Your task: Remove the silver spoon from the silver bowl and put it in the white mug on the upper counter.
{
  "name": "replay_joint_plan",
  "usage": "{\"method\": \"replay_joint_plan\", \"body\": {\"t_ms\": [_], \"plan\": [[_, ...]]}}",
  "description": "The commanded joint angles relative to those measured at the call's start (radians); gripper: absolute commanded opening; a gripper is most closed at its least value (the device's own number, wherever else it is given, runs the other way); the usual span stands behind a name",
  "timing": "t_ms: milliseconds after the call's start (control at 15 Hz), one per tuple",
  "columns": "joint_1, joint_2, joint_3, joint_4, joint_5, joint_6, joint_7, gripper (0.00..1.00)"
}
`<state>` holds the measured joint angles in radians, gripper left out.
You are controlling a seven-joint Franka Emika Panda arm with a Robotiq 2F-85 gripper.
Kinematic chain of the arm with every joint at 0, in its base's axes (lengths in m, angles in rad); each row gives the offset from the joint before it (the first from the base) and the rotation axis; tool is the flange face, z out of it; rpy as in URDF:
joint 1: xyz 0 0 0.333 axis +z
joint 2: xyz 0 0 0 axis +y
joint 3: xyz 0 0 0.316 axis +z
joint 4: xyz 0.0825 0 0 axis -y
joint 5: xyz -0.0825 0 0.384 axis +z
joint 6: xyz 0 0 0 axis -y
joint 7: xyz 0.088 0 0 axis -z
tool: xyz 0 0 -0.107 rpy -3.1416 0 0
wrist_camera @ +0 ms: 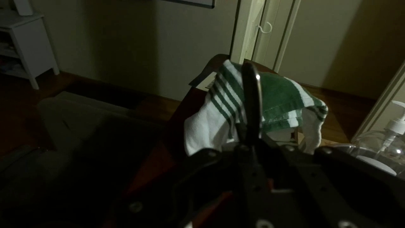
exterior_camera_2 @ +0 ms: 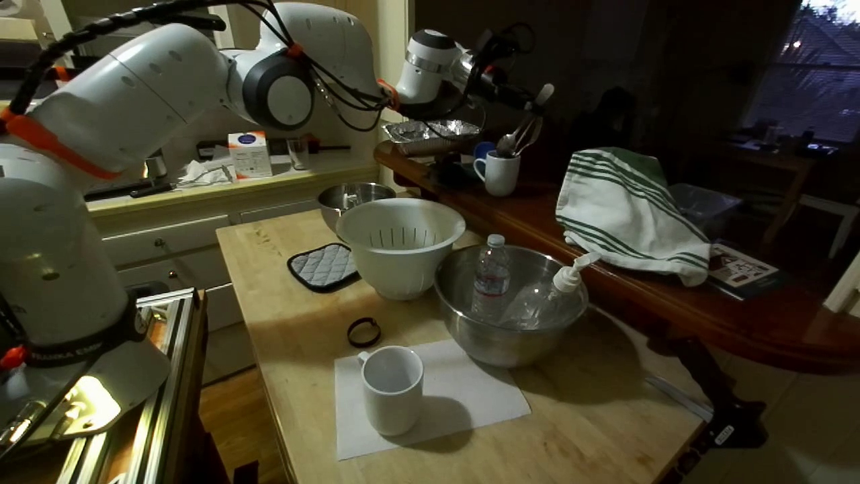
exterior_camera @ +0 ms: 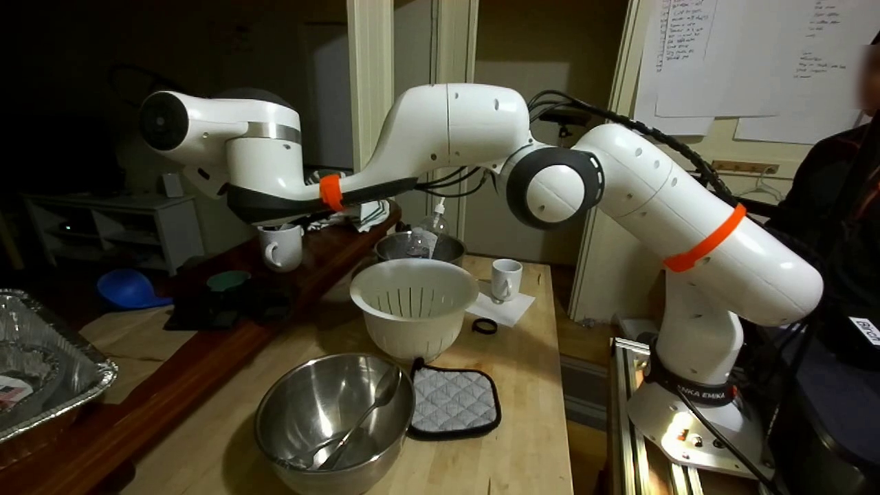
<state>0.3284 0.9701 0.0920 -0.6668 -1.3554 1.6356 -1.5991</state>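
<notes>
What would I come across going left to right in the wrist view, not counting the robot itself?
A white shelf unit, a dim greyish shape too dark to name, a green-and-white striped towel, then a clear pump bottle.

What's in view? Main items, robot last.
Round steel bowls: 2, silver, wooden table
Metal spoon: at least 1, silver, in one bowl
Plastic bottles: 2, clear, other bowl
Round slotted colander: 1, white, between bowls
Ceramic mugs: 2, white, table and upper counter
Quilted potholder: 1, grey, table
Striped towel: 1, green-white, counter
Foil tray: at least 1, silver, counter
Slim metal utensil: 1, silver, in gripper
Robot arm: 1, white, beside table
Gripper: 1, black, above counter
</notes>
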Motion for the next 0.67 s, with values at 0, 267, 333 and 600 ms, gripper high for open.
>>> {"method": "replay_joint_plan", "body": {"t_ms": [0,267,333,600], "plan": [[0.009,0.052,0.005,0.075,0.016,-0.051,-0.061,0.01],[0.011,0.074,0.015,0.075,0.02,-0.063,-0.078,0.01],[0.011,0.079,0.017,0.073,0.02,-0.065,-0.081,0.01],[0.019,0.108,0.015,0.087,0.006,-0.051,-0.089,0.01]]}}
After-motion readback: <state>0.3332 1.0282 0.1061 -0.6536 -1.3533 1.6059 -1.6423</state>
